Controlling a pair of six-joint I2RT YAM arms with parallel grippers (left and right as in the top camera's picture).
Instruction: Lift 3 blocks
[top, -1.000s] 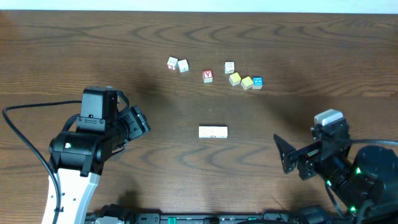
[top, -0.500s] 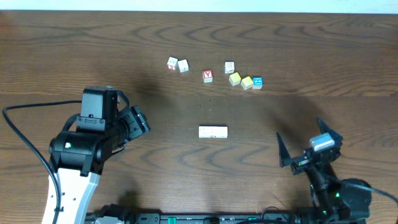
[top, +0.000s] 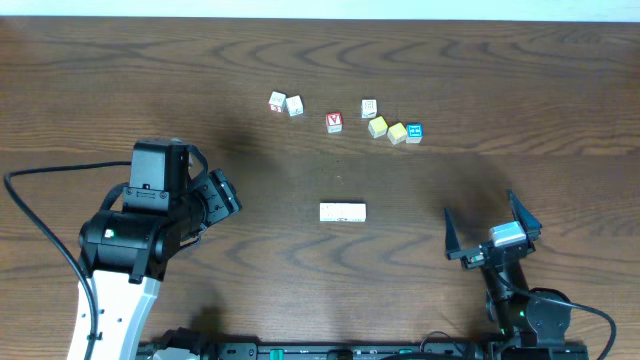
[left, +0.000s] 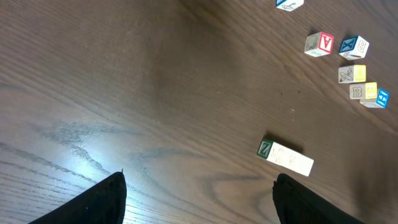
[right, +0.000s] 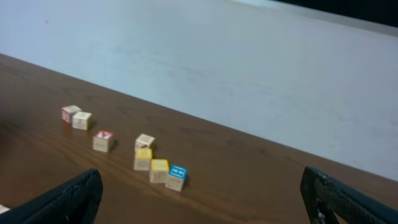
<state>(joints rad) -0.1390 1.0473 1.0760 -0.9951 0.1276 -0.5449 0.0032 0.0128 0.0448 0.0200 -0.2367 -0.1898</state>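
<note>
Just now the right arm (top: 503, 262) has pulled back to the near edge of the worktop (top: 100, 70), jaws spread full wide and empty. The left arm (top: 140, 225) hasn't stirred, its jaws well open too, holding nothing. All three pale blocks sit untouched at the far side: the red-marked block (top: 277, 101) just beside the plain block (top: 294, 105), the speckled block (top: 369, 108) further right, by a yellow cube (top: 377, 127). Lifting hasn't begun, I'd say.

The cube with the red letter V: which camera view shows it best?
The left wrist view: there the cube with the red letter V is largest and its letter reads clearly. The overhead view shows the cube small, from above, the letter barely readable. The right wrist view shows the cube distant and blurred, only a red patch.
</note>
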